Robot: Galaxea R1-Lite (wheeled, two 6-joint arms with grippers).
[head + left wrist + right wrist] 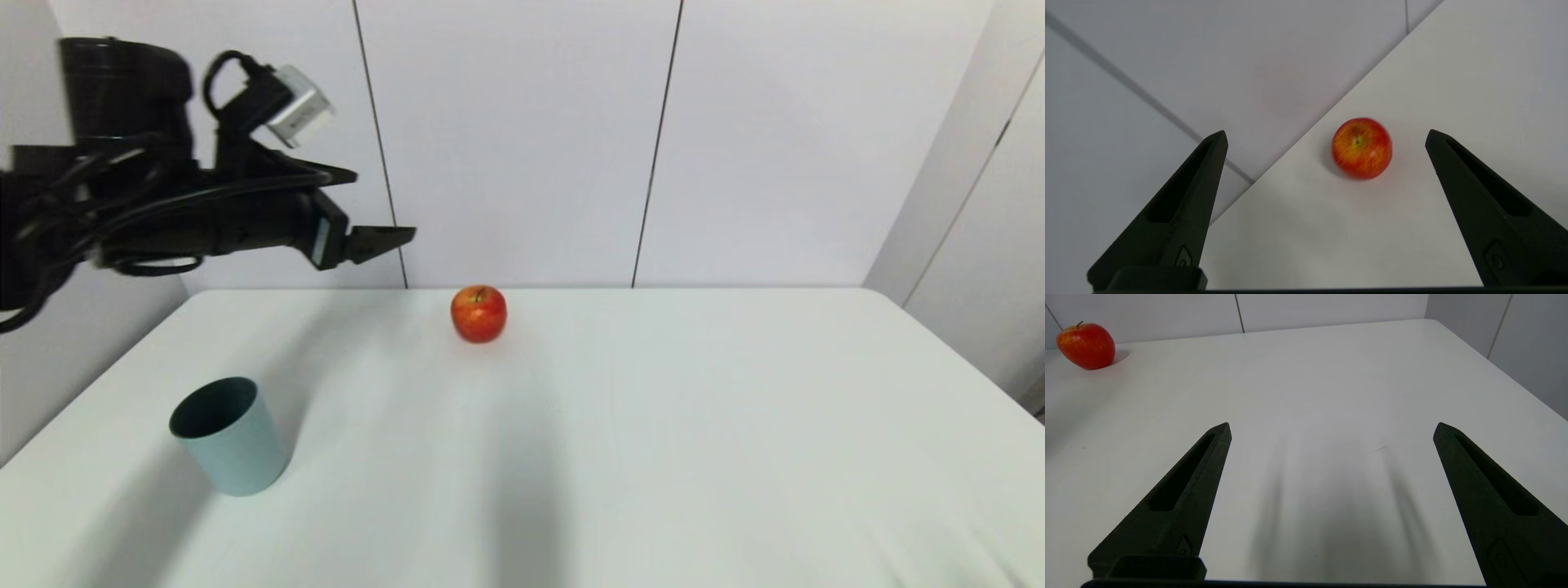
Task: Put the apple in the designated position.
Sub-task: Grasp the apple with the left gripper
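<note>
Head view: cup upright, holding nothing visible; apple well apart.

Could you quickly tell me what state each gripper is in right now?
Left gripper: open, empty, raised short of the apple.
Right gripper: open, empty, low over the table.

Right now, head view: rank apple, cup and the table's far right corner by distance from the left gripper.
From the left gripper, raised at the far left:
1. apple, just ahead of it, by the table's far edge.
2. cup, on the near left.
3. table's far right corner, across the table.
The right gripper sits idle, low over the table.
</note>
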